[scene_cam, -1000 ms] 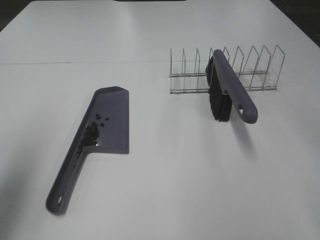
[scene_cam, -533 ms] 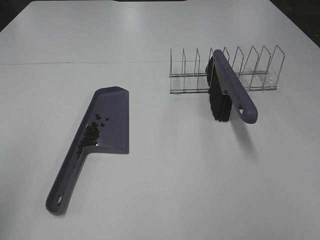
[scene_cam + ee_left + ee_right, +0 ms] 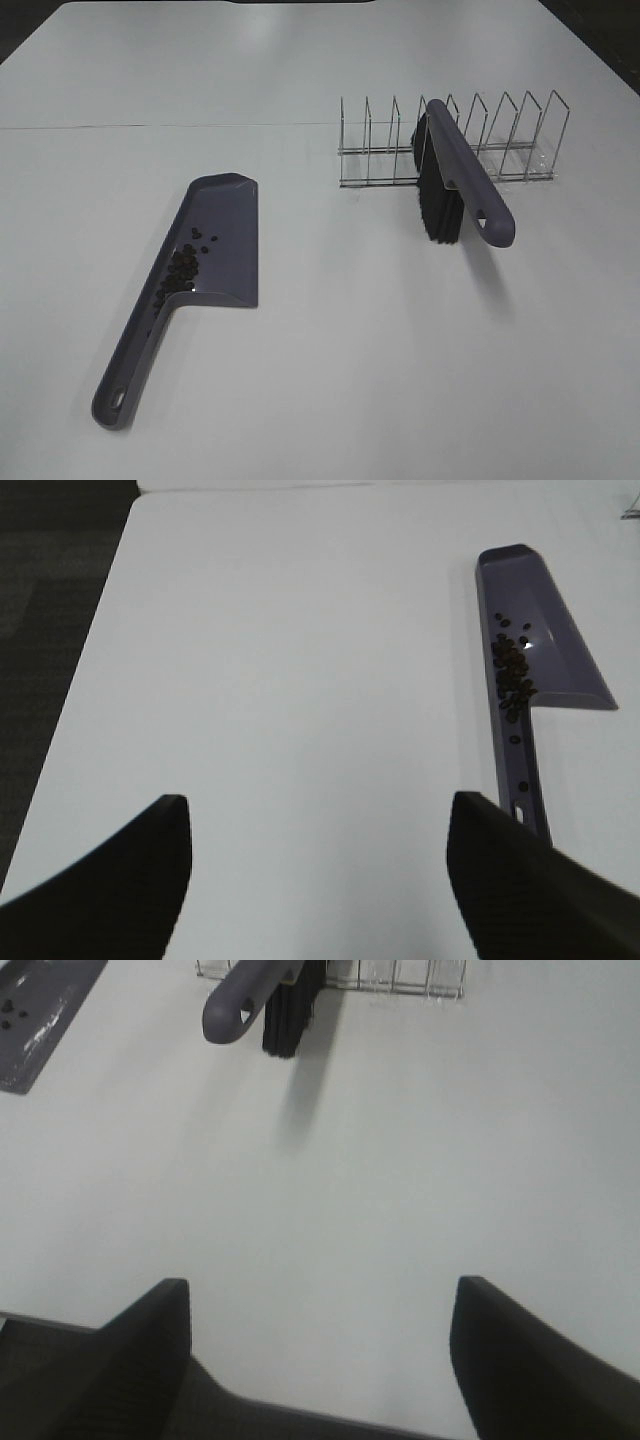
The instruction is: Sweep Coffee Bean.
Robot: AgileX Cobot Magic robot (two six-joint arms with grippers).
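White worktop [image 3: 330, 380] is basically all you've got under you, pale and plain, with dark floor showing past its far corners and along one side in the left wrist view. You get loads of open surface: the near half is bare apart from the dustpan's lower part and handle on the left, and there's a wide free strip down the middle between the dustpan [image 3: 225, 240] and the wire rack [image 3: 450, 140].

Your coffee beans [image 3: 183, 270] are sitting in the purple dustpan, left of centre, bunched along its raised side wall close to where the handle starts, with a few strays a bit further up the pan. They look like tiny dark brown-black ovals, way smaller than the pan. The left wrist view shows the same clump [image 3: 513, 672] plus one or two down in the handle channel.

The brush [image 3: 455, 185] stands in the wire rack on the right, black bristles down, purple handle angled out toward the near side.

Your left end effector [image 3: 318, 860] hangs over bare worktop with its fingers spread apart, nothing between them. Same for the right end effector [image 3: 320, 1345], released and empty, well apart from the brush.
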